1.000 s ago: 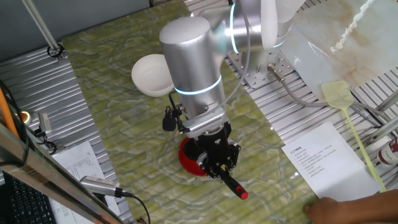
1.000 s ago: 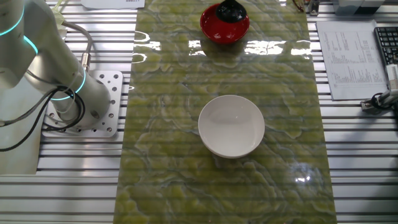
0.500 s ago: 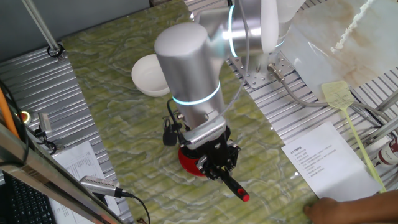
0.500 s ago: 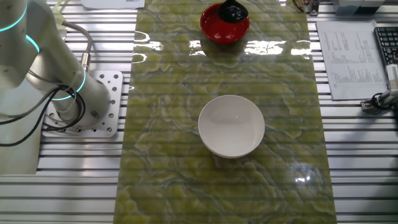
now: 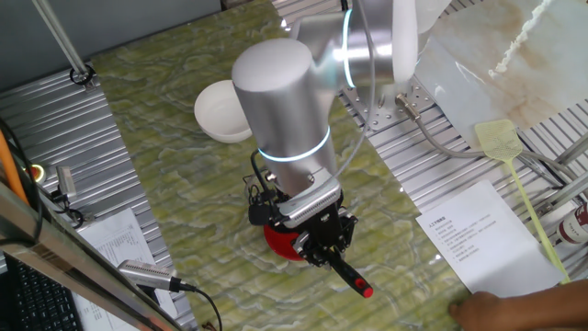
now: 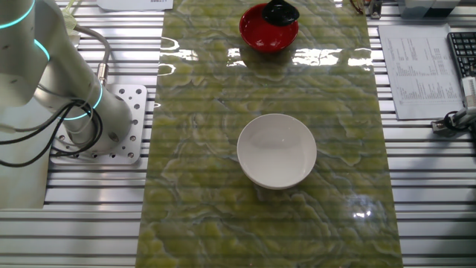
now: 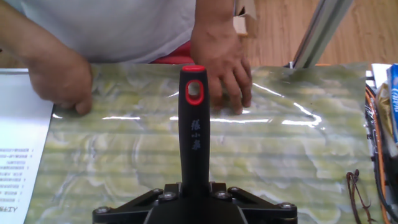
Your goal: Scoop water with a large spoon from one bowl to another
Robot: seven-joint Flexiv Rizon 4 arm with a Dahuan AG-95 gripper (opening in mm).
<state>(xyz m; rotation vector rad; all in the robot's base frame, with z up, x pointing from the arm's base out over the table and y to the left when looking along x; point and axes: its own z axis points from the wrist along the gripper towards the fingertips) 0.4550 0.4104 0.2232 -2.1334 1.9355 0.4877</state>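
My gripper (image 5: 323, 241) is shut on the handle of the large spoon (image 5: 344, 272), a black ladle whose red tip (image 5: 366, 291) points toward the table's near edge. In the hand view the handle (image 7: 194, 134) rises straight out of the gripper (image 7: 194, 191). The ladle's scoop (image 6: 281, 10) sits over the far rim of the red bowl (image 6: 266, 33). From the other side the arm hides most of that red bowl (image 5: 278, 243). The white bowl (image 6: 277, 150) stands alone mid-table, partly behind the arm (image 5: 220, 110).
A person's hands (image 7: 225, 62) rest on the table edge just past the ladle's tip, one also at the corner (image 5: 519, 313). A printed sheet (image 5: 478, 234) and a fly swatter (image 5: 514, 170) lie right. The robot base (image 6: 89, 123), a camera (image 5: 147, 273) and a keyboard (image 6: 462, 52) flank the mat.
The arm's wrist has turned slightly in place over the red bowl. The ladle's scoop has shifted a little toward the bowl's right rim. Both bowls stayed put.
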